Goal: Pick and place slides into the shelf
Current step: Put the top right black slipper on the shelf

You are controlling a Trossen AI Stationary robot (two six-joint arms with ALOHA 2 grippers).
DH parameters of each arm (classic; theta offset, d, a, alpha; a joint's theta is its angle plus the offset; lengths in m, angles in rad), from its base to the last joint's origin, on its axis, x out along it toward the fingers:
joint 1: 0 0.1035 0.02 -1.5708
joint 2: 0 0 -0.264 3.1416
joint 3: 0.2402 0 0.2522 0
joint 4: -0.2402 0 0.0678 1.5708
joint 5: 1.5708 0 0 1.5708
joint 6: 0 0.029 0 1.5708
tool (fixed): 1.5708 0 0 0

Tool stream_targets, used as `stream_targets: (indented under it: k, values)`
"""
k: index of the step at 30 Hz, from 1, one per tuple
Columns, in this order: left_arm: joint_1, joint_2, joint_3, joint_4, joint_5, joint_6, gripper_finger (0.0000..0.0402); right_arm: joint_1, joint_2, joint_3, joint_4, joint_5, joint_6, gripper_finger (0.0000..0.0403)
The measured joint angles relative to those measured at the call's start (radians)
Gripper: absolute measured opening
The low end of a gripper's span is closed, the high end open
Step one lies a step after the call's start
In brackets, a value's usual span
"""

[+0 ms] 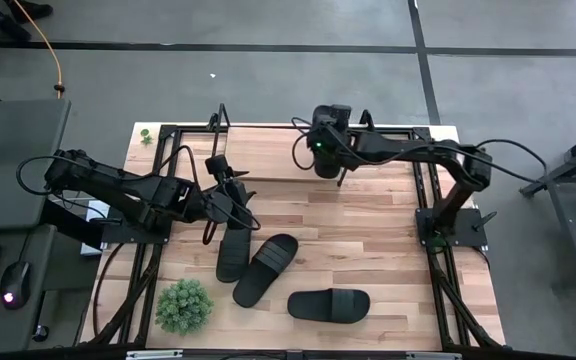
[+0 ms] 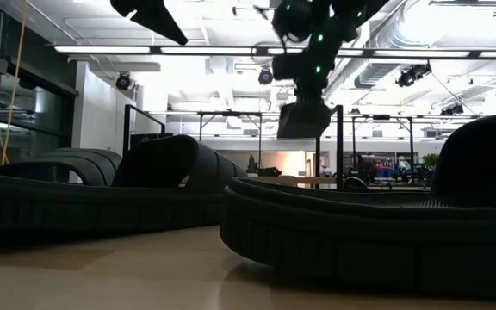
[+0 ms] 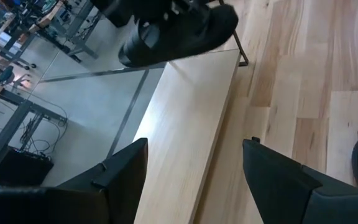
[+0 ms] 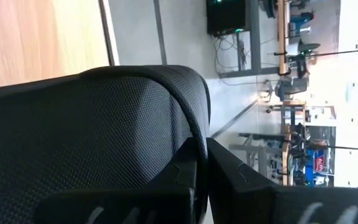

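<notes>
My right claw is clenched on one black slide sandal, held above the shelf at the far side of the worktop; its strap fills my right wrist view; my left claw hangs released just beside the shelf's near edge, fingers spread over the light board; three more slide sandals lie on the worktop nearer the front, two side by side, one apart; a small green plant sits near the front left corner.
</notes>
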Motion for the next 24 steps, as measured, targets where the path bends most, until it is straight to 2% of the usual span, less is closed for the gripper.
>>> stream_targets:
  k: [10, 24]
  values:
    - [0.000, 0.000, 0.000, -0.002, 0.013, 0.000, 0.0246, -0.023, 0.096, 0.000, 0.008, -0.039, 0.022, 0.0000]
    - [0.000, 0.000, 0.000, -0.025, 0.016, -0.010, 0.0246, -0.058, 0.106, -0.035, 0.005, -0.117, 0.076, 0.0000]
